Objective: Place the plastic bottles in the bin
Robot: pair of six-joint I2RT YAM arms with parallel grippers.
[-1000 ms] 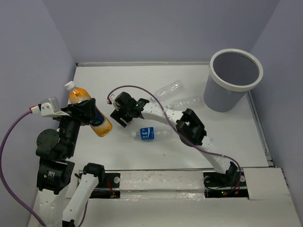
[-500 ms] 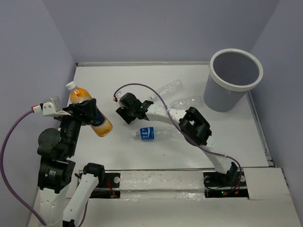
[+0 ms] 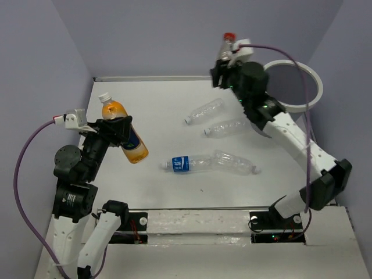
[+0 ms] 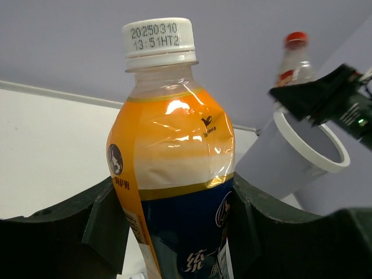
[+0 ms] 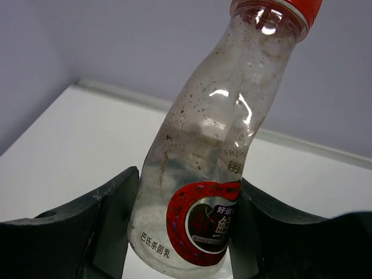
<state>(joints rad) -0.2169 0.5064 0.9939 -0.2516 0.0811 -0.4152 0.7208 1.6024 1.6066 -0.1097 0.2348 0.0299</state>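
My left gripper (image 3: 120, 132) is shut on the orange-filled bottle (image 3: 115, 111), white cap up, held tilted above the table's left side; in the left wrist view both fingers press its blue label (image 4: 174, 232). High at the back, my right gripper (image 3: 228, 72) is shut on the red-capped bottle (image 3: 225, 47), just left of the bin's white rim (image 3: 317, 81). The right wrist view shows that bottle (image 5: 215, 157) upright between the jaws. Two clear bottles (image 3: 206, 109) (image 3: 228, 128) and a blue-labelled one (image 3: 185, 163) lie on the table.
What looks like another crumpled clear bottle (image 3: 235, 164) lies end to end with the blue-labelled one. The right arm crosses in front of the bin's left wall. Purple-grey walls close the table at the back and on both sides.
The right gripper closed on the red-capped bottle at the table's middle and swung it up and back to beside the bin. The left arm shifted slightly right with the orange bottle.
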